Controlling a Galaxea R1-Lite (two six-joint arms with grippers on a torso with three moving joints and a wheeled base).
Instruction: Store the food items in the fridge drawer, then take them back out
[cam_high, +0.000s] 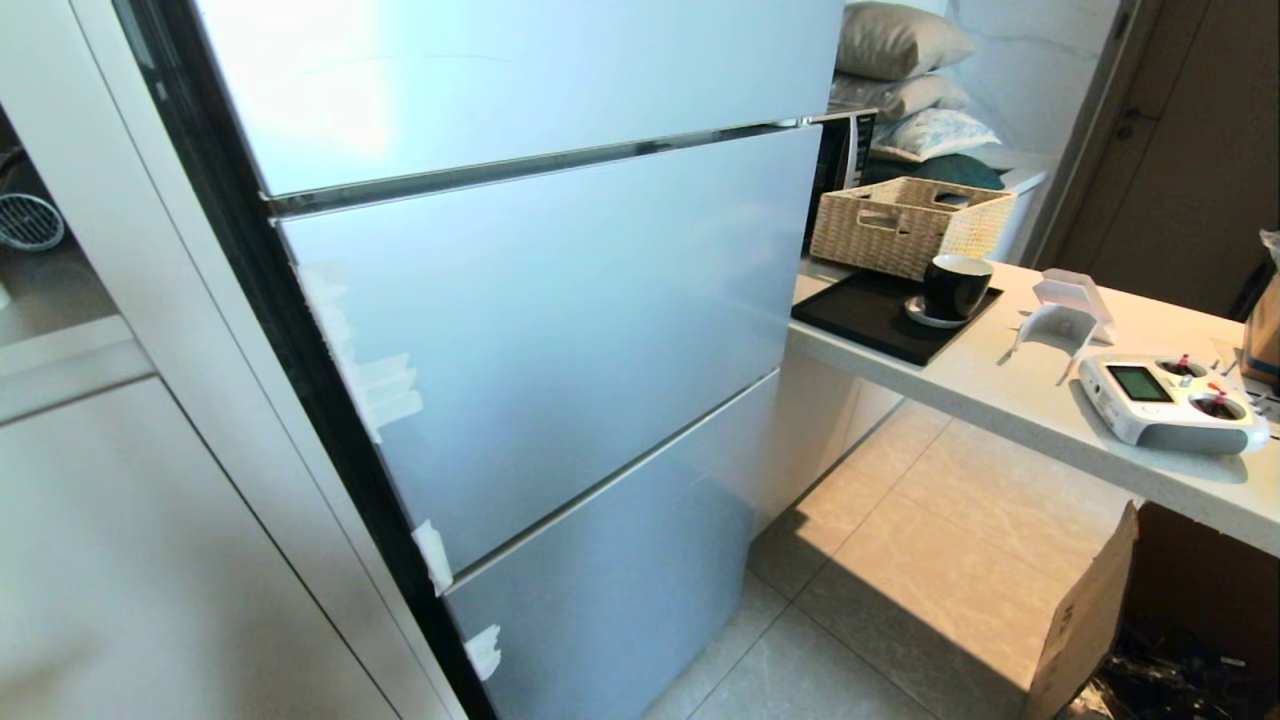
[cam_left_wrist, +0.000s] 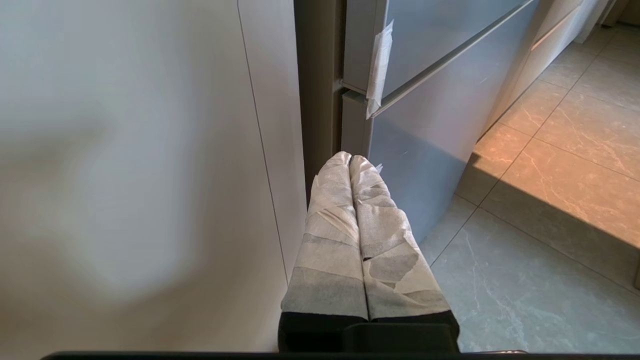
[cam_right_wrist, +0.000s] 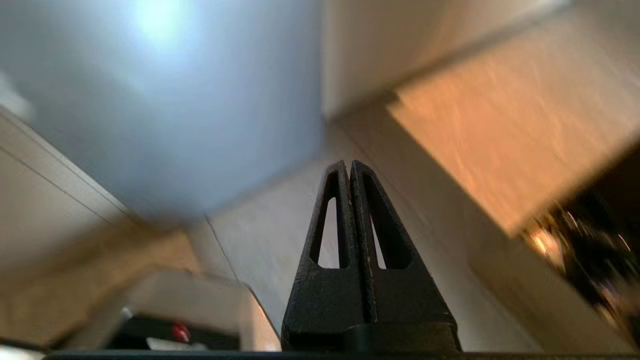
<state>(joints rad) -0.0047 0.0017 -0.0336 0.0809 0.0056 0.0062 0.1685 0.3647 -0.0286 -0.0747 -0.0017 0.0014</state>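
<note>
Daylight comes from the right side and falls warm on the floor tiles (cam_high: 900, 560), where the counter (cam_high: 1010, 390) throws a broad, sharp-edged shadow. The upper fridge panel (cam_high: 500, 80) shows a pale washed-out glare. The head view bends straight lines near its edges (wide lens). In the left wrist view the near cabinet wall (cam_left_wrist: 125, 175) is out of focus. The right wrist view is smeared everywhere except the dark fingers (cam_right_wrist: 325, 280), with a bluish glow above.

Three silver-blue fridge door panels (cam_high: 560, 330) stacked one above another, all shut. On the table (cam_high: 1010, 385) — one wicker basket (cam_high: 905, 225), one black tray (cam_high: 870, 315), one dark cup (cam_high: 955, 285), one white remote controller (cam_high: 1170, 400). Four cushions (cam_high: 900, 40) piled behind. One cardboard box (cam_high: 1095, 620) on the floor.
</note>
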